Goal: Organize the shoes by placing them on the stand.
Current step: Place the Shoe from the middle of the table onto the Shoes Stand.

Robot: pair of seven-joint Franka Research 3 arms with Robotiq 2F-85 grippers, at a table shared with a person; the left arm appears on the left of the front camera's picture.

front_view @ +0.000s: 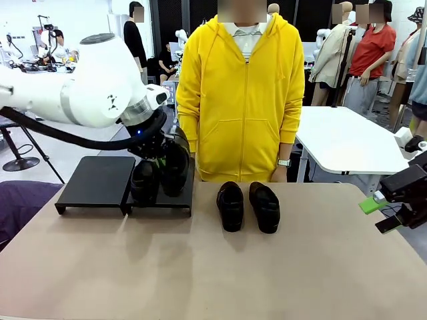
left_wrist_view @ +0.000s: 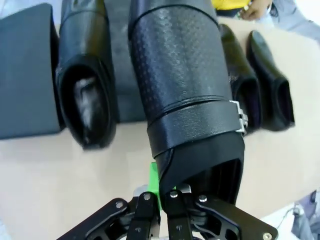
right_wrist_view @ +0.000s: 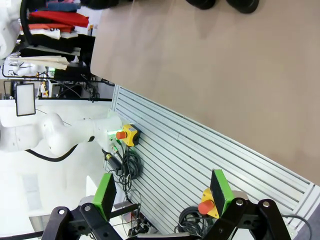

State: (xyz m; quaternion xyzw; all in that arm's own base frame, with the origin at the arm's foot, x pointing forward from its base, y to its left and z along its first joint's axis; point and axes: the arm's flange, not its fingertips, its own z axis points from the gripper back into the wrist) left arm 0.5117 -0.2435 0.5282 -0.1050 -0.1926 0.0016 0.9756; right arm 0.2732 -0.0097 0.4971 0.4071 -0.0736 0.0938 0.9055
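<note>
A shoe (left_wrist_view: 185,80) hangs from our left tool (left_wrist_view: 159,195), which is pinched tight on its heel rim at the right section of the stand (front_view: 97,181). We see a second shoe (front_view: 145,181) resting on that section just beside it. The other two shoes (front_view: 230,205) lie side by side on the bench (front_view: 213,280), near the person (front_view: 240,93). Our right tool (right_wrist_view: 162,192) stands wide open and empty by the bench's right edge.

L arm (front_view: 93,83) white, blk cable (front_view: 67,138); R tool (right_wrist_view: 162,192) blk, green pads (right_wrist_view: 106,192).
</note>
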